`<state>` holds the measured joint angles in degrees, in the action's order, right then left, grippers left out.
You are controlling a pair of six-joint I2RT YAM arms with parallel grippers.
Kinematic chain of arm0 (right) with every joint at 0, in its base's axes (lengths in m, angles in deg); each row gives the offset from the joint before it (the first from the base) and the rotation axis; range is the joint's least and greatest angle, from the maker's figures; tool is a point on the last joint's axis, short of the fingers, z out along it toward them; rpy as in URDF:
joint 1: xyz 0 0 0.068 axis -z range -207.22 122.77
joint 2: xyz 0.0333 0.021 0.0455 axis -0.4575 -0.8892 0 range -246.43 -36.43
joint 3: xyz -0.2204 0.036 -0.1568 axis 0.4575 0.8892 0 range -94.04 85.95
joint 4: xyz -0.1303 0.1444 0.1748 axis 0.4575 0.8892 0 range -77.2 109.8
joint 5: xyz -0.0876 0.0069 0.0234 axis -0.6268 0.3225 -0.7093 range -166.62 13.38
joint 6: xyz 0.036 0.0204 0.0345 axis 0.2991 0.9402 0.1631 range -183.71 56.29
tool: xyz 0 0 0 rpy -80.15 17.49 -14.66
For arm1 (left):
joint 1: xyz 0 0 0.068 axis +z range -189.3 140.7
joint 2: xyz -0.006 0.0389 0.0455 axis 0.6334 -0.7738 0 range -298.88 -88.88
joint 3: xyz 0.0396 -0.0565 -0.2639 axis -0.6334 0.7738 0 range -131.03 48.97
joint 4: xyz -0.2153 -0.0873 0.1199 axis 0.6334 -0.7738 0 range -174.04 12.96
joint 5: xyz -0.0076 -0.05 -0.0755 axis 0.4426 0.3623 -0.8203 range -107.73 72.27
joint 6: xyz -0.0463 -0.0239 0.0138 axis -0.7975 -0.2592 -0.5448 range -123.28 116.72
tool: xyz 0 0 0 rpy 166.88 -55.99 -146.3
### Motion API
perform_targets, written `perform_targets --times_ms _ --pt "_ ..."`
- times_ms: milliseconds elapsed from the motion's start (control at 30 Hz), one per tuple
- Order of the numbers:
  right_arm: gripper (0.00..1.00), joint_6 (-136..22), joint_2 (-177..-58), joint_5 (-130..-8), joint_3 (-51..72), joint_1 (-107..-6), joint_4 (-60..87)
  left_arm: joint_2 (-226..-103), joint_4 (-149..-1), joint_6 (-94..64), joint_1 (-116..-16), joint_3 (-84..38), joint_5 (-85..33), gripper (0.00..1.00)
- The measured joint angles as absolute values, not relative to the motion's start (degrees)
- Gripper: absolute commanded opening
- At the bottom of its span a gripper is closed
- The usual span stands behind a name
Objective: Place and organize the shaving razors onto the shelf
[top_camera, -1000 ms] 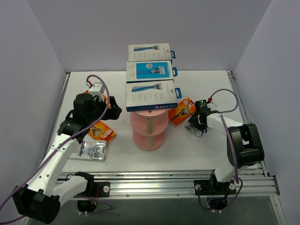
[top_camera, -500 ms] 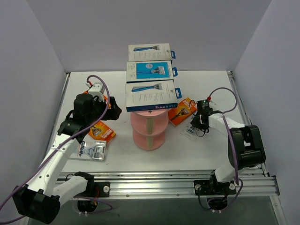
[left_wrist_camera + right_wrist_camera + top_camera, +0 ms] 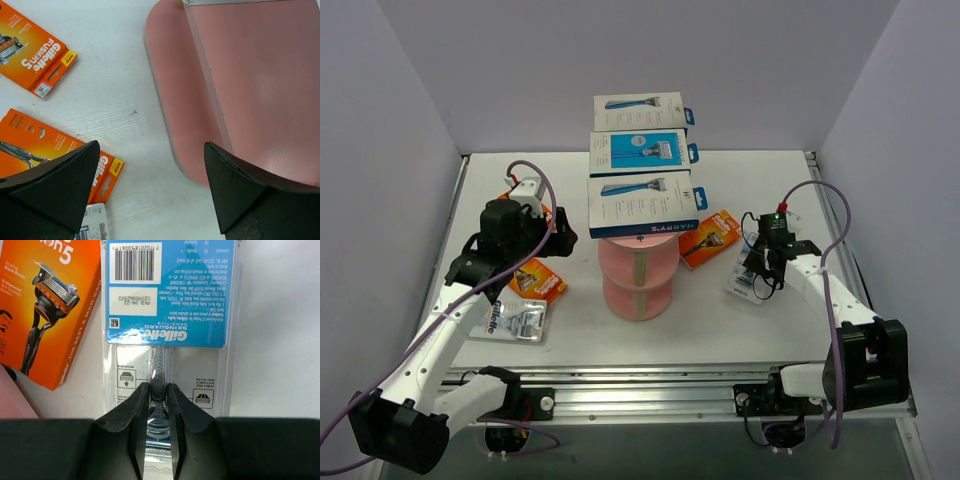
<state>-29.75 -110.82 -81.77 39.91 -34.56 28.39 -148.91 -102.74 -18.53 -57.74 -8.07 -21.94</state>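
Observation:
The pink shelf [image 3: 638, 272] stands mid-table, and its top tier carries three white-and-blue razor boxes [image 3: 642, 205]. My right gripper [image 3: 158, 390] is shut on the razor bulge of a clear blister pack with a blue card [image 3: 170, 315], right of the shelf [image 3: 748, 285]. An orange razor pack [image 3: 708, 237] lies just left of it. My left gripper [image 3: 151, 150] hangs open over bare table beside the shelf's pink lower tier [image 3: 260, 90], holding nothing. Two orange packs [image 3: 35, 55] [image 3: 30, 145] lie to its left.
A clear Gillette blister pack [image 3: 517, 320] lies at the front left by an orange pack [image 3: 535, 280]. White walls close in the table on three sides. A metal rail [image 3: 670, 385] runs along the near edge.
My right gripper has closed on the clear blister pack and moved up and slightly right with it, away from the orange pack. The left arm has stayed put.

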Motion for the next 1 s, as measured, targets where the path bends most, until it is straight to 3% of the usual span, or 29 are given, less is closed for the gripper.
perform_targets --times_ms 467,1000 --pt "0.0 -36.4 -109.5 -78.1 40.0 -34.7 28.9 -149.0 -103.6 -17.6 -57.7 -8.2 -20.0 0.94" --pt "0.0 -46.0 -111.7 -72.4 40.0 -41.2 17.4 -149.0 -103.9 -17.2 -57.7 -8.4 -19.2 0.94"
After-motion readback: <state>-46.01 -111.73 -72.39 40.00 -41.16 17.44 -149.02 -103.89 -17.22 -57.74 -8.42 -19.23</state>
